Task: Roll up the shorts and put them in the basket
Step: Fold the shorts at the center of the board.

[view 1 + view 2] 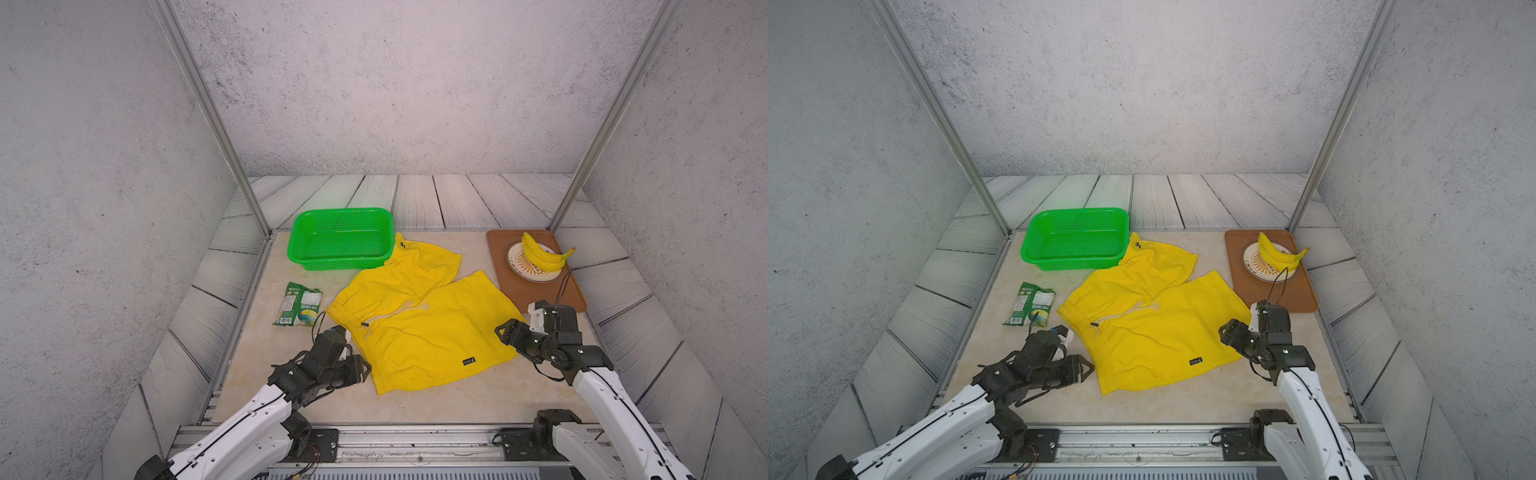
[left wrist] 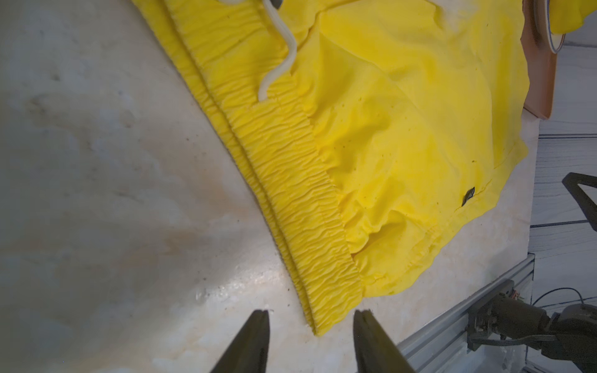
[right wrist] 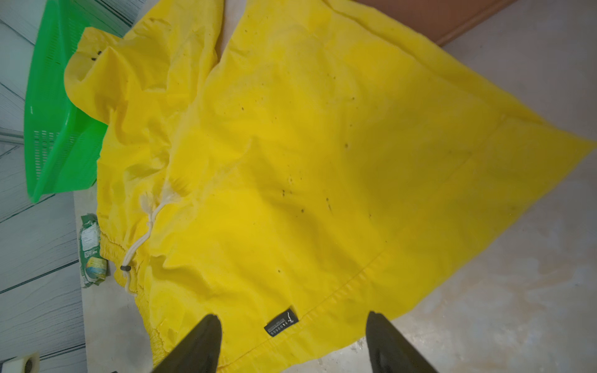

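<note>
1. The shorts (image 1: pixel 419 328) lie spread on the table (image 1: pixel 436 399), with the far leg's corner against the basket (image 1: pixel 299 249). A roll could drag the basket or leave that leg out.
2. The left hand (image 2: pixel 311 324) is open and straddles the waistband (image 2: pixel 290 181) corner. If it closes shallow, the thick elastic may slip free.
3. The right hand (image 3: pixel 294 323) is open over the hem beside the label (image 3: pixel 280 323). If it pinches only the top layer, the roll would skew.
4. The loose drawstring (image 2: pixel 281 61) may trail out.
5. The near leg's far corner lies just beside the tray (image 1: pixel 536 299) and could snag on it.
</note>
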`<state>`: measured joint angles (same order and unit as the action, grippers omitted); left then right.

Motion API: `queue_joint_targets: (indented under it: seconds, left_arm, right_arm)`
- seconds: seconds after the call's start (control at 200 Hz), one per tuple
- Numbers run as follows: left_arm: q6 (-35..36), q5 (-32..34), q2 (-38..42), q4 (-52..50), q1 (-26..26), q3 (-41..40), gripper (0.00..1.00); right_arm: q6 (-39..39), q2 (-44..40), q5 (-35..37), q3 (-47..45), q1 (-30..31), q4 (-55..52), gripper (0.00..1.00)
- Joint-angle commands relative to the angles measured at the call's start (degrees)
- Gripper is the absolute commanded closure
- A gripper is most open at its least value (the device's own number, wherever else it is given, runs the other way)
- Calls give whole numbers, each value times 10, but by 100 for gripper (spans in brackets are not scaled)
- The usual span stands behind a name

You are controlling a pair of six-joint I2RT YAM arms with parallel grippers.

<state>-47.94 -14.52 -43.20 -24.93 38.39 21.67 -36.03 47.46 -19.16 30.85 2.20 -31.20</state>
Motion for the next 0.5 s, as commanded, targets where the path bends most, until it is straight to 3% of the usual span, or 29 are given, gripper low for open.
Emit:
queue_joint_targets:
  seconds: [0.0, 0.29, 0.495]
  left_arm:
    - [2, 31, -7, 23, 38, -8, 49]
    - [-15, 67, -148, 83, 134, 5, 47]
    - [-25, 106, -208, 81, 173, 19, 57]
  right_arm:
    - [-4, 2, -15, -17, 0, 3, 25]
    - [-2, 15, -6, -36, 1, 7, 26]
    - [-2, 26, 1, -43, 1, 18, 25]
